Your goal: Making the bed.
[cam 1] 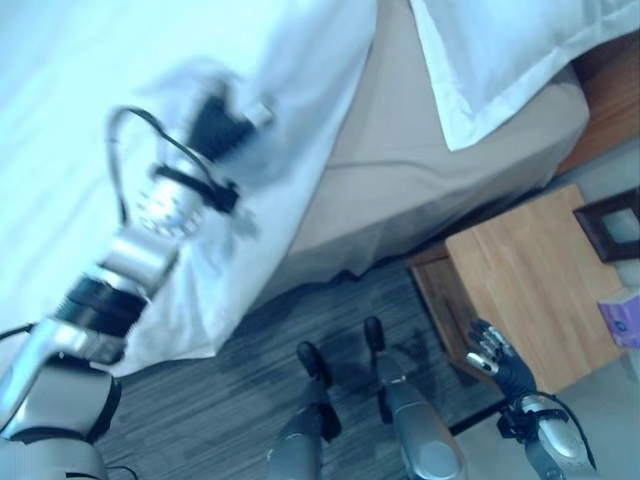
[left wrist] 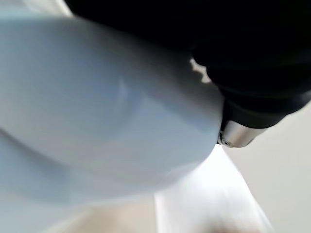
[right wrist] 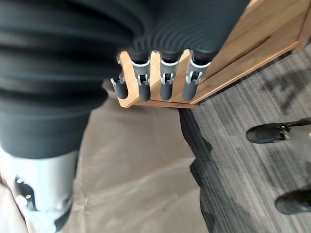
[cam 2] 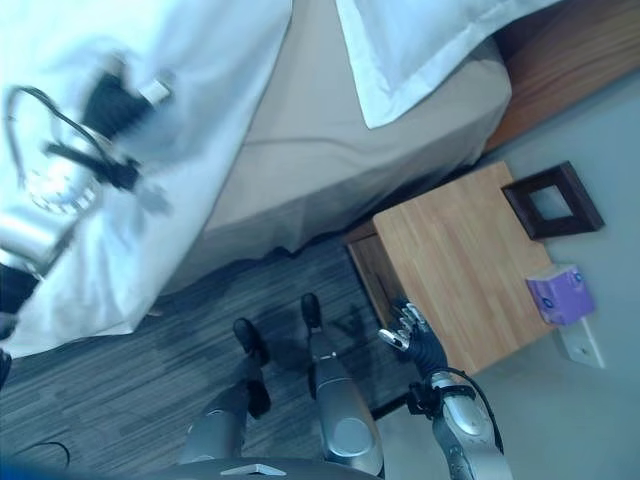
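While L hand [cam 1: 225,125] sits buried in white duvet [cam 1: 290,90], grip can't tell, R hand [right wrist: 160,80] fingers relaxed, empty, beside wooden nightstand [cam 1: 530,280].

Bright, cool light; left robot hand [cam 1: 215,120] motion-blurred, white duvet [cam 1: 80,80] glaring

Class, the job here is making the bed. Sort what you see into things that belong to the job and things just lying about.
Belongs to the job:
white duvet
pillow
beige bed skirt
left hand

Just lying about:
wooden nightstand
dark picture frame
purple tissue box
right hand
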